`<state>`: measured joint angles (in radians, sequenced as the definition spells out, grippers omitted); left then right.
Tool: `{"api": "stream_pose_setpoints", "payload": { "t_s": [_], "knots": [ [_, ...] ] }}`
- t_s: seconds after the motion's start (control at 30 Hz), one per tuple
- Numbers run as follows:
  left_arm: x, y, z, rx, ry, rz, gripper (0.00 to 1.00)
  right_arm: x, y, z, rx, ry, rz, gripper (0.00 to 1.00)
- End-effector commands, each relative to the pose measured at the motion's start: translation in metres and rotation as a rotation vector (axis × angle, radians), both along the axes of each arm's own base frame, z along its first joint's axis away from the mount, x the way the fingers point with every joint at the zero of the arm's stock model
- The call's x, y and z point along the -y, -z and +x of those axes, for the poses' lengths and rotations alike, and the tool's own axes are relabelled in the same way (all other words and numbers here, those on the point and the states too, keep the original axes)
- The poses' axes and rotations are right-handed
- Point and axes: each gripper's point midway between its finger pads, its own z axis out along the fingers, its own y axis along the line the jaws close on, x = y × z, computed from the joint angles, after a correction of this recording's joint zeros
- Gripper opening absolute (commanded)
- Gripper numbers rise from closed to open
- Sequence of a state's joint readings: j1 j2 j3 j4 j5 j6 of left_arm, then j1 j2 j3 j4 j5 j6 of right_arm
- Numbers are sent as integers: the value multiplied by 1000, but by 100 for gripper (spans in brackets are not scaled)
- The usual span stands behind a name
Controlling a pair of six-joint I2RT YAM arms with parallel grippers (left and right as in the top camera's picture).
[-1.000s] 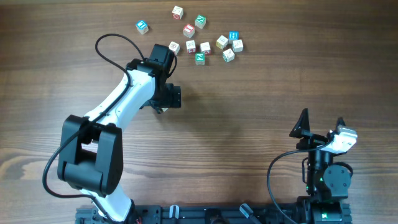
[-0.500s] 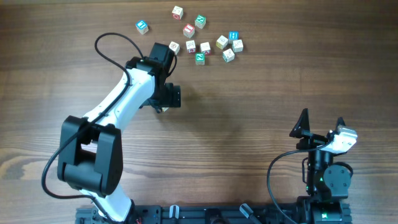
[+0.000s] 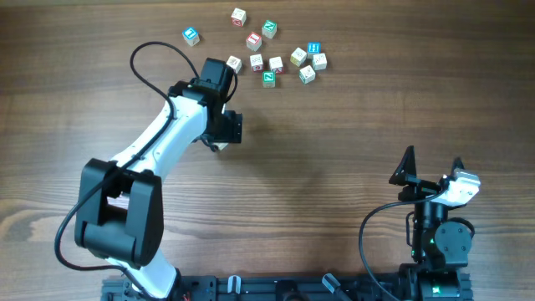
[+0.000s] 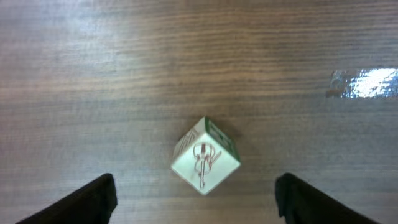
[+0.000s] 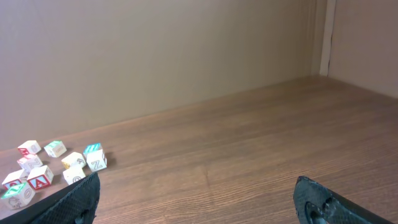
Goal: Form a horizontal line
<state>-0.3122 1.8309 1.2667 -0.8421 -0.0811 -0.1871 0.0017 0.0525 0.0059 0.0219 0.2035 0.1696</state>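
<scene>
Several small wooden letter cubes lie in a loose cluster at the back of the table, among them a yellowish cube (image 3: 298,57), a green-faced cube (image 3: 268,79) and pale cream cubes (image 3: 276,64). They form no straight row. My left gripper (image 3: 227,131) is open and points down in front of the cluster. In the left wrist view, a single cream cube with a green side (image 4: 206,157) rests on the table just ahead of the open fingers (image 4: 196,204), untouched. In the overhead view the gripper hides it. My right gripper (image 3: 432,171) is open and empty at the front right.
A blue-faced cube (image 3: 191,35) lies apart at the back left. Another blue cube (image 3: 314,49) and a red-faced cube (image 3: 254,40) sit in the cluster. The cluster also shows at the far left of the right wrist view (image 5: 73,159). The left arm's cable (image 3: 155,50) loops above the table.
The left arm has shifted very slightly and its cable loop has moved a little. The cubes and the right arm have not moved.
</scene>
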Motion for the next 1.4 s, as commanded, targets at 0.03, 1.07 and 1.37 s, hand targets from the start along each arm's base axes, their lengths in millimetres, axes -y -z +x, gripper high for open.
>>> {"api": "stream_pose_setpoints", "payload": {
  "t_s": [0.03,1.07,1.37],
  "knots": [
    [1,21,-2,3,79,4,77,2,-1,-1,2,11,-12,99],
    [8,39,-7,18,83,-51,49,2,-1,-1,2,11,-12,100],
    [7,40,-9,9,83,-48,54,2,-1,-1,3,11,-12,100]
  ]
}}
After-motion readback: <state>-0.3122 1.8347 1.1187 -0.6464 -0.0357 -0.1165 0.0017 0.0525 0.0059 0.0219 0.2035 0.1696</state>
